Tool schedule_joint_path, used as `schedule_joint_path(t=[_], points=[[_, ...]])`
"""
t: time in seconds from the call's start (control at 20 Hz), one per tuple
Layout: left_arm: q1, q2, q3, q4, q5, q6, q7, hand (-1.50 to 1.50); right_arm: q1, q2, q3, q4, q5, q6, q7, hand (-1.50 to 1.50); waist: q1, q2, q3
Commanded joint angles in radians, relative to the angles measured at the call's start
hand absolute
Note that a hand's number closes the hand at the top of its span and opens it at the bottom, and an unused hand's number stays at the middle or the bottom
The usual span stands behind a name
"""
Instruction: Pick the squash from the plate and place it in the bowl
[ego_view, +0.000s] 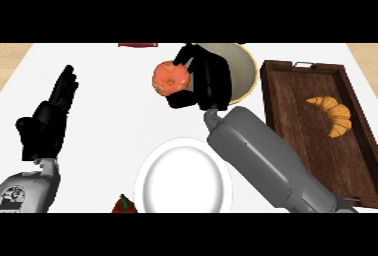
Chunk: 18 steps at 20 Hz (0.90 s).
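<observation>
Orange-red round squash (170, 76) hangs above the counter, held in the robot's right hand (207, 80) at the left rim of the bowl. Far left, the black left hand (49, 117) rests open, fingers straight and close together, pointing up. Low centre lies the round white plate (184, 185), well apart from the squash. The right hand's fingers curl over the squash, thumb beneath; the squash sits left of the palm. The cream, tan-rimmed bowl (252, 70) lies just right, half hidden by the hand, so a short rightward carry looks due. Furthest right, a dark wooden tray (295, 127) holds a croissant (331, 114).
</observation>
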<state>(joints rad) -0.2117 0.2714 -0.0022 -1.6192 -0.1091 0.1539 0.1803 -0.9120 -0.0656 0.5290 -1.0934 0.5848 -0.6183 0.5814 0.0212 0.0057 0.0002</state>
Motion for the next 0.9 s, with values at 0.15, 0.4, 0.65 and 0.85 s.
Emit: schedule_joint_path(t=[0.15, 0.4, 0.65, 0.85], points=[[-0.001, 0.007, 0.012, -0.020, 0.006, -0.016, -0.003, 0.00, -0.026, -0.103, -0.079, 0.292, 0.059, -0.051, -0.195, 1.50, 0.010, 0.004, 0.000], [-0.004, -0.014, 0.004, 0.069, -0.030, -0.001, -0.092, 0.00, -0.126, -0.066, -0.162, 0.557, 0.053, -0.126, -0.333, 1.50, 0.021, 0.014, 0.000], [-0.038, -0.072, -0.056, 0.023, -0.056, 0.026, -0.013, 0.00, -0.170, -0.027, -0.302, 0.681, -0.072, -0.133, -0.410, 1.50, 0.042, 0.022, 0.002], [-0.039, -0.052, -0.042, 0.028, -0.044, 0.003, -0.026, 0.00, -0.192, -0.028, -0.367, 0.743, -0.152, -0.014, -0.505, -1.50, 0.064, 0.030, 0.002]])
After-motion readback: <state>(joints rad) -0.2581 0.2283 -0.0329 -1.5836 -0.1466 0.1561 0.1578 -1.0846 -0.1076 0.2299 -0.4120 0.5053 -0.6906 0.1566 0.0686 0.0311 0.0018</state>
